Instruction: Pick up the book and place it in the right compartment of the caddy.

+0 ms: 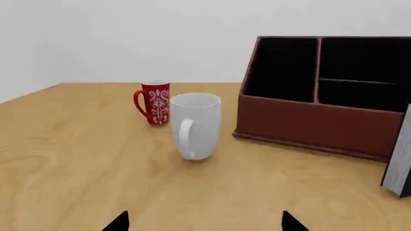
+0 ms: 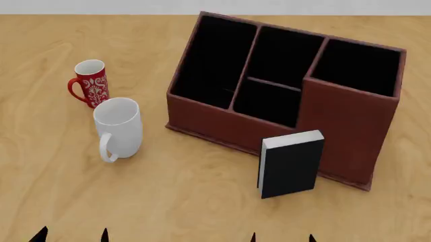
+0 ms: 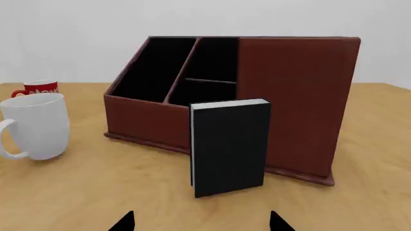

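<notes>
The black book stands upright on the table, just in front of the caddy's tall right front wall; it also shows in the right wrist view and at the edge of the left wrist view. The reddish-brown caddy has its right compartment empty and black-lined. My right gripper is open and empty, a short way in front of the book; it also shows in its own view. My left gripper is open and empty, in front of the white mug; it also shows in its own view.
A red patterned mug stands behind the white mug, left of the caddy. The caddy's wide left compartment and two small middle sections hold nothing. Bare wooden tabletop lies between the grippers and the objects.
</notes>
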`<state>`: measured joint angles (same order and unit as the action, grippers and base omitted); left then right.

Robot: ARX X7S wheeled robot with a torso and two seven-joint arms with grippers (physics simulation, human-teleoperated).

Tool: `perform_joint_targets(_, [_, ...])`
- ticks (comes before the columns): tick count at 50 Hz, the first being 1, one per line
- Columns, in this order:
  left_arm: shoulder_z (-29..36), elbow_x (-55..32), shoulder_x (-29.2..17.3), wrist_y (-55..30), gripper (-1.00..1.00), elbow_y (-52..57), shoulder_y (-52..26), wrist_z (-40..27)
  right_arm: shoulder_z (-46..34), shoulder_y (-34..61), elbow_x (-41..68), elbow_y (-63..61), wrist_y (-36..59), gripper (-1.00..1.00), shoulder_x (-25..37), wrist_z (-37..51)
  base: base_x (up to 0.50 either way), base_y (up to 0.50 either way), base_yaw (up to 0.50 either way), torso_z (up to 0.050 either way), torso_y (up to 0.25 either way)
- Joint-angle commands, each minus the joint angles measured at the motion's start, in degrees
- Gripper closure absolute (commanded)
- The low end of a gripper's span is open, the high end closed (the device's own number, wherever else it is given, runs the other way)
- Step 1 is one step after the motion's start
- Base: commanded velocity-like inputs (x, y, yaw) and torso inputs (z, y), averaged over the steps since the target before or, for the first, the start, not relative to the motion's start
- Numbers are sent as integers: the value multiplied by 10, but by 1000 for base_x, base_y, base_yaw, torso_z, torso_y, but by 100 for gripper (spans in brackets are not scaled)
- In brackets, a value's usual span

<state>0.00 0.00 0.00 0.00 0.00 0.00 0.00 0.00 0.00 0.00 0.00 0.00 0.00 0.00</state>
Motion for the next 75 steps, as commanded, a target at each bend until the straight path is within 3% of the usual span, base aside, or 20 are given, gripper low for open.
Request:
perform_joint_targets(1, [0,-6,-6,0,-100,0,0,0,-36,0,0,9,-10,-100,28,36,0,0,0,0,0])
perform_joint_targets(15, [27,-44,-29,-16,-100,21,5,-27,-52,0,33,-16,7,-100,45,52,0,0,0,0,0])
perform_joint_targets(18, [6,-97,-27,-16,-100,39,9,-19,-50,-1,33,-35,18,-100,49,58,0,0,0,0,0])
perform_joint_targets(25, [12,-100,-47,-68,-100,133,0,-36,-38,14,50,-108,64,-100,61,70,0,0,0,0,0])
perform_joint_targets(43, [16,-123,-104,-339,-100,441,-159,-84,-6,114,114,-376,288,-100,99,97,0,0,0,0,0])
perform_joint_targets(52, [-27,-175,-122,-572,-100,584,-275,-129,27,197,159,-472,427,-100,116,119,0,0,0,0,0])
perform_joint_targets(55, [-33,-203,-130,-610,-100,599,-304,-145,36,219,171,-491,463,-100,120,125,0,0,0,0,0])
perform_joint_targets(61, [-29,-312,-189,-620,-100,599,-342,-238,53,248,189,-518,501,-100,125,133,0,0,0,0,0])
perform_joint_targets(75, [-19,-331,-211,-593,-100,590,-344,-266,55,259,195,-523,509,-100,137,137,14,-5,0,0,0])
